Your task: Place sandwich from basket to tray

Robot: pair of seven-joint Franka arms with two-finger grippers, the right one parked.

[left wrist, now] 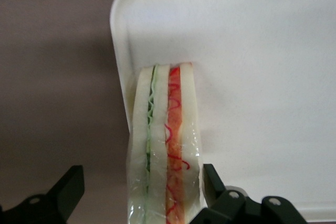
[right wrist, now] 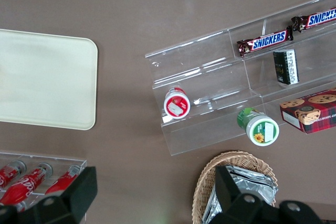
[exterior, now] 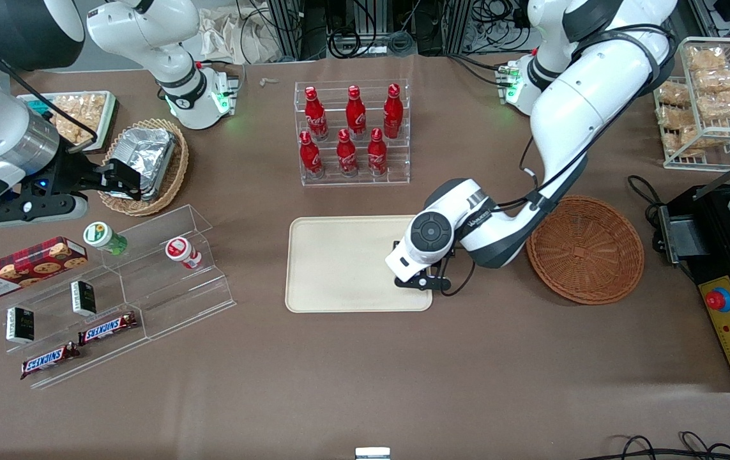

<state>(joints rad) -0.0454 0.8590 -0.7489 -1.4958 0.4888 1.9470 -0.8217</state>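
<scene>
Hung low over the flat rectangular cream-beige tray (exterior: 339,262) in the middle of the front frame: the working arm's black end effector (exterior: 417,281), at the tray's edge nearest the round reddish-brown woven wicker basket (exterior: 585,259). Stood spread, as seen from the left wrist camera, with one black finger (left wrist: 68,190) clearly apart from the sandwich and the other finger (left wrist: 212,182) just beside its wrapper, perhaps touching; no squeeze visible on the bread.

Sat between those fingers: the small clear-wrapped triangular sandwich of pale white bread (left wrist: 165,150), filling edge turned up toward the wrist camera, green layer next to red-orange layer. Rested on the tray close to a rounded corner, right along the low raised rim; could not tell whether part of the wrapper overlapped the rim. Stayed hidden under the arm's wrist in the front view.

Lay on the brown table (exterior: 365,383) beside the tray, toward the working arm's end: the reddish-brown basket, apart from the tray's rim.

Stood in the upper middle of the front frame, farther from the camera than the tray: a clear acrylic rack of six red bottles (exterior: 353,131). Lay toward the parked arm's end: a lighter tan wicker basket with a foil container (exterior: 147,163), and clear stepped racks (exterior: 167,281) holding Snickers bars (exterior: 108,327) and a red tartan biscuit box (exterior: 20,268).
</scene>
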